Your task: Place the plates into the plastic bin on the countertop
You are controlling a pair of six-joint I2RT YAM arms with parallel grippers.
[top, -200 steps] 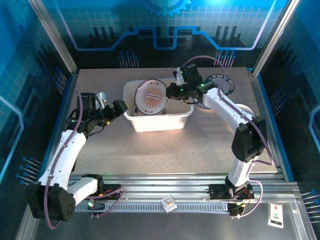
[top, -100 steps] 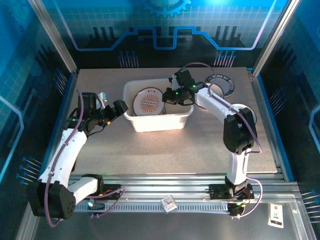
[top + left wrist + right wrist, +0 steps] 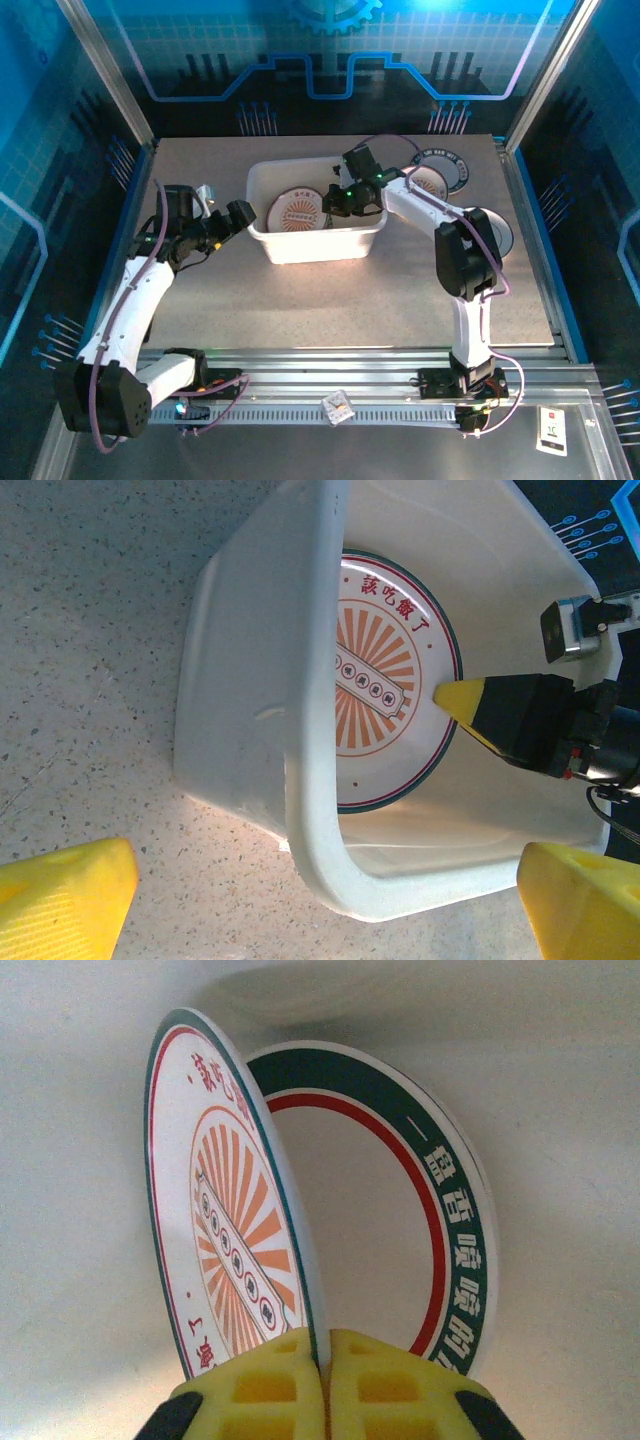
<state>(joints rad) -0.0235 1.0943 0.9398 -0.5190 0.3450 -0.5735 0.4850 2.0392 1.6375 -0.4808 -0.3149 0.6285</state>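
Your right arm (image 3: 420, 205) reaches over the right rim of the plastic bin (image 3: 318, 246), which sits mid-counter (image 3: 300, 310), and its right jaws are down inside the bin, clamped together on the edge of a plate with an orange sunburst face (image 3: 220, 1240). From the right wrist you see that plate tilted up on its edge, its patterned face turned to the left of that view. Just behind it a second plate with a dark green rim and white centre (image 3: 400, 1220) lies flat against the bin's white inside. The two plates look close at the gripped end and spread apart toward the far end. Your left arm (image 3: 140, 290) holds its left jaws wide apart and empty, well above the counter just outside the bin's left end. From the left wrist, the bin's wall and lipped rim stand between those jaws and the sunburst plate, and you can see one yellow finger (image 3: 470, 700) of the other arm lying against the plate's edge. Out on the counter to the right of the bin, well apart from it, lies a dark-rimmed plate (image 3: 440, 172), and nearer you a white plate (image 3: 497, 232) shows partly behind the right arm's elbow. A small packet (image 3: 338, 407) rests on the metal rail between the arm bases.
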